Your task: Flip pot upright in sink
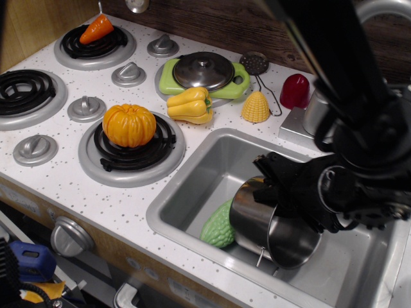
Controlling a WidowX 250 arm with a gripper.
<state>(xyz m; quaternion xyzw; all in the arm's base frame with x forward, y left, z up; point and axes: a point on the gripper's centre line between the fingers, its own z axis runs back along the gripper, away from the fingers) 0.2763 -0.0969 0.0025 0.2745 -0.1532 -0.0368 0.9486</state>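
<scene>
One pot [266, 221] lies in the sink [205, 173], tilted, with its open mouth turned toward the near right and its closed base toward the far left; a thin wire handle hangs from its near rim. The black hand [282, 186] sits on the pot's upper far edge, and its fingers press against the steel wall, though whether they clamp the rim or only rest on it I cannot tell, since the dark parts merge together. One green bumpy vegetable [218, 226] lies in the basin just left of the pot, touching its side and partly hidden behind it. The sink is a single grey basin with rounded corners, set into the white speckled surface [122, 205]. To its left, one orange pumpkin [129, 125] sits on the nearest burner; four burners can be counted in all, the far one carrying one orange carrot [97, 29], the left one bare. Four silver knobs stand among the burners. Beyond the sink's far left corner lie one yellow pepper [190, 105] and one yellow corn piece [256, 107], well apart from the pot. Behind the pepper, one green pan [168, 81] carries one domed steel lid [204, 70]. One dark strainer spoon [255, 63] lies to the right of the pan, and one red cup-shaped piece [295, 90] stands to the right of that. The robot arm covers most of the faucet at the far right.
</scene>
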